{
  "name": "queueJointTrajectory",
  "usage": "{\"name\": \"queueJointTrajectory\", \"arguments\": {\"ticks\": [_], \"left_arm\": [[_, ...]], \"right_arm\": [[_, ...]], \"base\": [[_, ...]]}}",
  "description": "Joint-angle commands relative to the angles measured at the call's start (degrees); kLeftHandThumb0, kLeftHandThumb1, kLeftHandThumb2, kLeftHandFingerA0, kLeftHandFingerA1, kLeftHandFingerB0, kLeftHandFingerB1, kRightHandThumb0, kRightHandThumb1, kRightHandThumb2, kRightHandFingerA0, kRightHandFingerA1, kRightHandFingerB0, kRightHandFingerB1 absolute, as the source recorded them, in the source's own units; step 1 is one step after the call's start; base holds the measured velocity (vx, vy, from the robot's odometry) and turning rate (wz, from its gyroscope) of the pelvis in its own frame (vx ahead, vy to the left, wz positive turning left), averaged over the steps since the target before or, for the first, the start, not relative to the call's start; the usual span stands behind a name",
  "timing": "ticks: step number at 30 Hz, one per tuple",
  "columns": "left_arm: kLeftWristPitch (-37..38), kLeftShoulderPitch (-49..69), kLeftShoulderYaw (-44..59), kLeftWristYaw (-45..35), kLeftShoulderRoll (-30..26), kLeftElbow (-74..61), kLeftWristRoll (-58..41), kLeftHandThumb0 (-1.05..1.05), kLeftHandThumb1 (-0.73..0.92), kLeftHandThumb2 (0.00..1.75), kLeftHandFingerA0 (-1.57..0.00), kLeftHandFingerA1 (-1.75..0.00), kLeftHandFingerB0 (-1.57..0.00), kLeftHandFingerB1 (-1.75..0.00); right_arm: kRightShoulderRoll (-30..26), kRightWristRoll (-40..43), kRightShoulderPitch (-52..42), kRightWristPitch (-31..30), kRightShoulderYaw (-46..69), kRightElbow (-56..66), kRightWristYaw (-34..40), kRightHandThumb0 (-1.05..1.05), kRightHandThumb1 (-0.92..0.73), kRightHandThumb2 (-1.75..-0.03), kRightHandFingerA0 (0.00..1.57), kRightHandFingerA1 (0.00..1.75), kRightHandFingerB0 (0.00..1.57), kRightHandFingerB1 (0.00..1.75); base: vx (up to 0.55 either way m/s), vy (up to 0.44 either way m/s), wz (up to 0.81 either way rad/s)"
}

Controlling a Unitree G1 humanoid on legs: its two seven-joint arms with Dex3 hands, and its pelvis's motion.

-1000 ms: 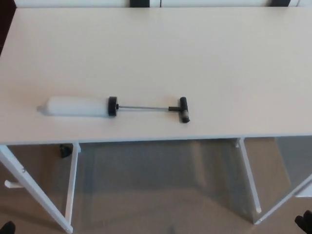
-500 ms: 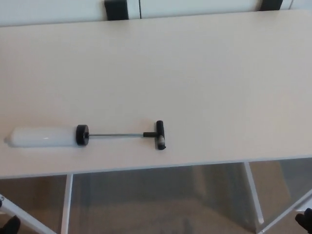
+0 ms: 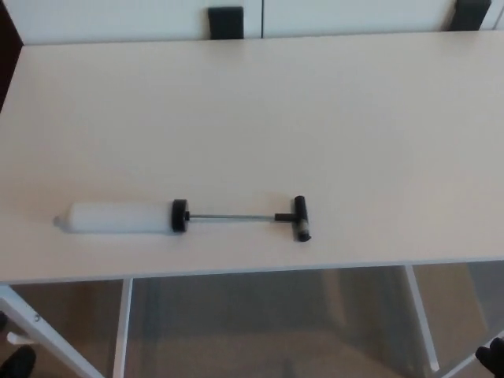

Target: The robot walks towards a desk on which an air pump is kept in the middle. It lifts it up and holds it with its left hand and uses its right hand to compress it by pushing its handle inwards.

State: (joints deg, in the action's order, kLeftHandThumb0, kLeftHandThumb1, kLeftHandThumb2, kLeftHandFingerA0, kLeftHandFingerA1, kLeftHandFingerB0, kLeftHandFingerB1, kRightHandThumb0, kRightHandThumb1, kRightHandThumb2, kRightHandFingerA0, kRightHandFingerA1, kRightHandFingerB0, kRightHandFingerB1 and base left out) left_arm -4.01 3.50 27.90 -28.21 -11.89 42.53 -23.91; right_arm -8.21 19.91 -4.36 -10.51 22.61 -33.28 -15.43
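Note:
The air pump [image 3: 118, 216] lies flat on the pale desk [image 3: 260, 110], close to the front edge and left of centre. Its white cylinder points left and ends in a black cap [image 3: 180, 215]. A thin metal rod [image 3: 232, 216] is drawn out to the right and ends in a black T-handle [image 3: 300, 218]. Only a black bit of my left hand [image 3: 16, 362] shows at the bottom left corner, below the desk. A black bit of my right hand [image 3: 492, 358] shows at the bottom right corner. Both are far from the pump and touch nothing.
White desk legs [image 3: 122, 331] and a slanted brace [image 3: 47, 331] stand under the front edge, over a brown floor. Two black objects [image 3: 226, 22] [image 3: 472, 14] sit beyond the far edge against a white wall.
The whole picture has shifted, so the camera has moved; the pump lies in the same place on the desk. Both hands stay low at the bottom corners.

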Motion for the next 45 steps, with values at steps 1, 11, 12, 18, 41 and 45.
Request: {"name": "queueJointTrajectory", "arguments": {"ticks": [1,11,12,18,41,45], "left_arm": [[-2.16,0.10,-0.10,0.45,-0.53,-0.93,-0.88,-0.08,0.50,0.93,-0.02,-0.47,-0.04,-0.44],[-4.22,2.52,-0.21,1.52,0.26,-4.71,-1.15,-0.05,0.52,0.95,-0.03,-0.47,-0.06,-0.45],[-4.42,2.73,-0.24,1.55,0.31,-5.04,-1.20,-0.05,0.52,0.95,-0.03,-0.47,-0.06,-0.45],[-9.59,16.14,-1.09,-2.11,1.34,-22.85,-4.54,-0.09,0.46,0.90,-0.03,-0.47,-0.05,-0.45],[14.93,48.44,33.46,-8.72,-0.98,-86.87,-25.52,-0.33,0.49,0.63,-0.27,-0.38,-0.24,-0.35],[14.04,43.08,37.83,-4.20,-7.54,-90.92,-24.04,-0.34,0.50,0.62,-0.24,-0.36,-0.23,-0.33]], "right_arm": [[-0.80,0.23,0.05,0.81,0.58,-0.89,0.10,-0.17,-0.58,-0.57,0.56,0.56,0.23,0.31],[-0.23,-0.05,-1.68,1.13,0.40,0.15,-0.14,-0.18,-0.57,-0.57,0.49,0.52,0.22,0.32],[-0.20,-0.02,-1.83,1.17,0.40,0.21,-0.21,-0.18,-0.57,-0.57,0.49,0.52,0.22,0.32],[1.70,1.55,-9.84,-0.03,-0.67,10.11,-2.62,-0.13,-0.42,-0.89,0.36,0.61,0.12,0.49],[2.86,5.74,-24.35,-2.35,-1.68,28.84,-7.37,-0.18,-0.51,-0.54,0.40,0.43,0.24,0.32],[3.04,6.30,-24.36,-2.99,-1.38,29.30,-7.36,-0.13,-0.35,-0.84,0.30,0.58,0.12,0.49]], "base": [[0.00,0.000,0.00],[0.01,-0.091,0.01],[0.00,0.000,0.00],[0.00,0.000,0.00],[0.00,0.000,0.00],[0.00,0.000,0.00]]}}
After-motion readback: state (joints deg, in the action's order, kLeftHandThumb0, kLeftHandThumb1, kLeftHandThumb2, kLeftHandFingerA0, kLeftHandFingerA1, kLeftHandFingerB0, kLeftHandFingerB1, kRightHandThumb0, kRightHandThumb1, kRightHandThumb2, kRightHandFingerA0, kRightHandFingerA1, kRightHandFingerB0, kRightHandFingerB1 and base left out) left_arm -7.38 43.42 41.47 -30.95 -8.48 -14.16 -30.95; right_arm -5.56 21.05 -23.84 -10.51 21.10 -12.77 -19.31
